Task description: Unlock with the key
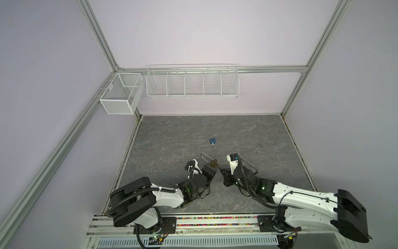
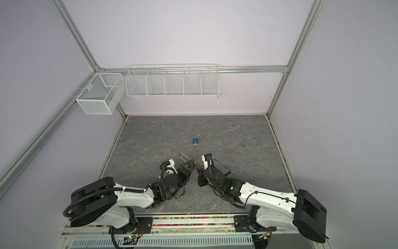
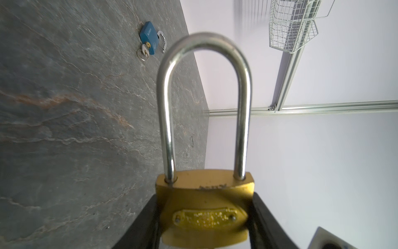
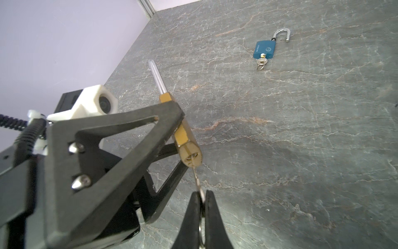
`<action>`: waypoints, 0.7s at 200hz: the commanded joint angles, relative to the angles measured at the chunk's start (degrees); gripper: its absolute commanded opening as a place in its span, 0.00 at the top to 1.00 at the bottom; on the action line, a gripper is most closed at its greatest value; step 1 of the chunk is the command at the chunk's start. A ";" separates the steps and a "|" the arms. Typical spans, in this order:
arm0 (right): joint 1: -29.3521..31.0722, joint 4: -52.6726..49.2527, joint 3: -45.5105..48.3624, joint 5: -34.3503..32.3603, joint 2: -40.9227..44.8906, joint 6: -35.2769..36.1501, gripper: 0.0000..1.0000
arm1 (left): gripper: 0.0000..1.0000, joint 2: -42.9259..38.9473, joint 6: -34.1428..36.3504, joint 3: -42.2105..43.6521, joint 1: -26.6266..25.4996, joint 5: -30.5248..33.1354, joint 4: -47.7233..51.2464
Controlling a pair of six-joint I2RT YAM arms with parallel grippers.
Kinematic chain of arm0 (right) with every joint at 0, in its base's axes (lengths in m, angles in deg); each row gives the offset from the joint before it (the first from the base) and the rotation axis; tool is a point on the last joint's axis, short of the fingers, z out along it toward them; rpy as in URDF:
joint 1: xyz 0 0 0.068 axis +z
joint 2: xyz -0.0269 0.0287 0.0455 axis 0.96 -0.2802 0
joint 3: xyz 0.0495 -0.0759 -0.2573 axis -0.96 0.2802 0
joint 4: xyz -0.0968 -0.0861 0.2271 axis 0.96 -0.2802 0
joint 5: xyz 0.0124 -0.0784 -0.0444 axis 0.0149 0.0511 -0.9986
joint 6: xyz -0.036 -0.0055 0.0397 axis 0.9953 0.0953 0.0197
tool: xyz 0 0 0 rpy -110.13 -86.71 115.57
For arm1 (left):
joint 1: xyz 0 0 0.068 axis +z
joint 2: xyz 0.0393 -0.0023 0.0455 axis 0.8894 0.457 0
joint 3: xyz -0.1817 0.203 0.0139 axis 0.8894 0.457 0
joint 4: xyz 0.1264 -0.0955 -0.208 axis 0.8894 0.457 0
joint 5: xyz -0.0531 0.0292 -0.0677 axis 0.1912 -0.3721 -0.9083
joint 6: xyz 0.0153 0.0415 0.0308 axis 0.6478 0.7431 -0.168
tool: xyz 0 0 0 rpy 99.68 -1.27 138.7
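My left gripper (image 3: pixel 205 203) is shut on the body of a brass padlock (image 3: pixel 204 207), one black finger on each side. Its long steel shackle (image 3: pixel 204 43) has both legs seated in the body. In both top views the padlock (image 1: pixel 213 163) (image 2: pixel 190 162) hangs above the table near the front middle. My right gripper (image 4: pixel 202 194) is shut on a small silver key (image 4: pixel 197 179). The key's blade reaches the keyhole in the padlock's bottom face (image 4: pixel 190 158). In both top views the right gripper (image 1: pixel 220 170) (image 2: pixel 197 169) stands just right of the left gripper (image 1: pixel 212 165) (image 2: pixel 189 165).
A blue padlock (image 1: pixel 212 141) (image 4: pixel 264 50) lies mid-table with its shackle swung open and its own key in it. One white wire basket hangs on the back wall and another on the left wall. The grey stone table (image 1: pixel 237 133) ends at walls on three sides.
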 commanded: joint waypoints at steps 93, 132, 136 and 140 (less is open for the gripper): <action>-1.03 6.30 -1.88 2.99 -1.16 -0.55 0.94 | 1.00 1.78 1.95 -3.45 -0.93 -3.79 -5.07; -2.87 2.41 -1.82 1.32 3.10 1.46 0.94 | 1.00 1.72 1.99 -3.45 -0.98 -4.12 -4.56; -3.07 2.36 -1.68 1.34 3.50 1.47 0.94 | 1.00 1.69 1.96 -3.48 -0.98 -4.14 -4.49; -3.32 2.35 -1.56 1.42 3.78 1.44 0.94 | 1.00 1.73 2.01 -3.58 -0.98 -4.28 -4.49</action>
